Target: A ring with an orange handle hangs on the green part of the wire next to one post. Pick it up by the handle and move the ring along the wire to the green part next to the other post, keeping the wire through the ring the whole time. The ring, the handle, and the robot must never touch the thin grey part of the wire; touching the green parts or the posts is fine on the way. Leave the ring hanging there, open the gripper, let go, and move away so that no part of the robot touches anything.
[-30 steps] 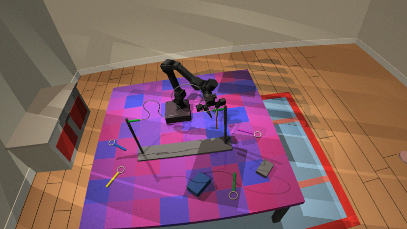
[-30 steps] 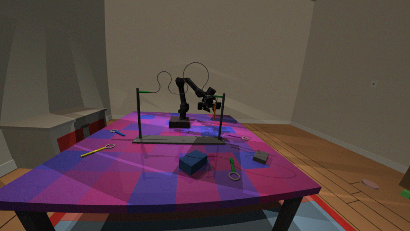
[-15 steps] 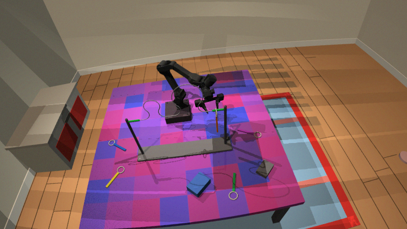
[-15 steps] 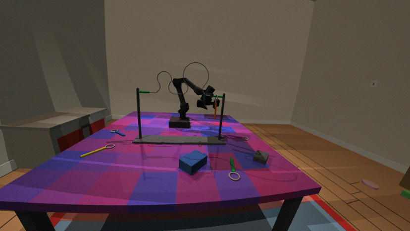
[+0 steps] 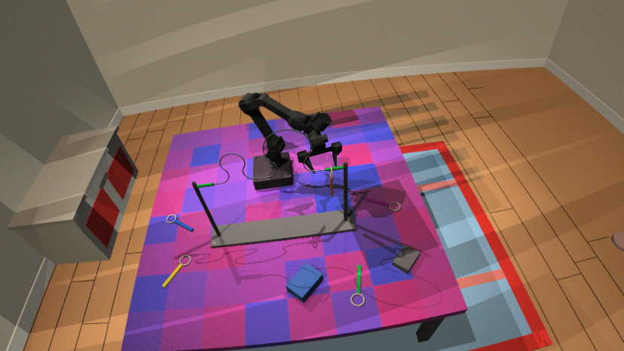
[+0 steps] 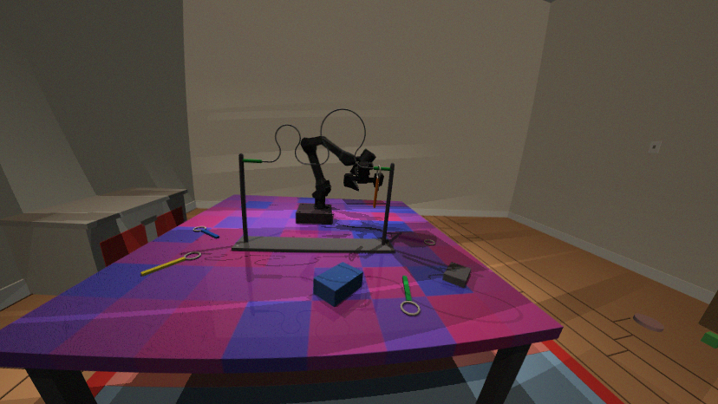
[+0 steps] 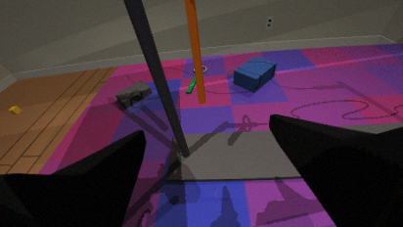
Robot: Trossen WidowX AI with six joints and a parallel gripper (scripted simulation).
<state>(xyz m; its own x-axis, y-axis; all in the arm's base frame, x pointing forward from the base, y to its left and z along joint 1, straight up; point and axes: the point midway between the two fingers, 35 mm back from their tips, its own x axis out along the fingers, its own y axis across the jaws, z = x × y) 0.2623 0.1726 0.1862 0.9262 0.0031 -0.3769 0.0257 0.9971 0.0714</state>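
The ring's orange handle [image 5: 331, 185] [image 6: 375, 192] [image 7: 196, 54] hangs straight down from the green part of the wire [image 5: 334, 168] [image 6: 383, 167] next to the right post [image 5: 345, 191] [image 6: 387, 205] [image 7: 156, 73]. My gripper [image 5: 322, 162] [image 6: 365, 181] [image 7: 207, 128] is open wide and empty, just behind the handle on the arm's side, and not touching it. The thin grey wire [image 5: 222, 162] [image 6: 342, 110] loops across to the green part [image 5: 204, 185] [image 6: 251, 160] at the left post [image 5: 205, 209] [image 6: 243, 200]. Both posts stand on a grey base plate [image 5: 270, 230] [image 6: 301, 244] [image 7: 235, 157].
On the table lie a blue box [image 5: 304, 281] [image 6: 337, 283] [image 7: 254, 72], a grey block [image 5: 405, 257] [image 6: 456, 274] [image 7: 133, 92], and spare rings with green [image 5: 358, 279] [image 6: 406, 288] [image 7: 192, 85], yellow [image 5: 172, 274] [image 6: 163, 264], blue [image 5: 183, 225] [image 6: 210, 233] and purple [image 5: 377, 202] handles. A cabinet [image 5: 65, 191] stands left.
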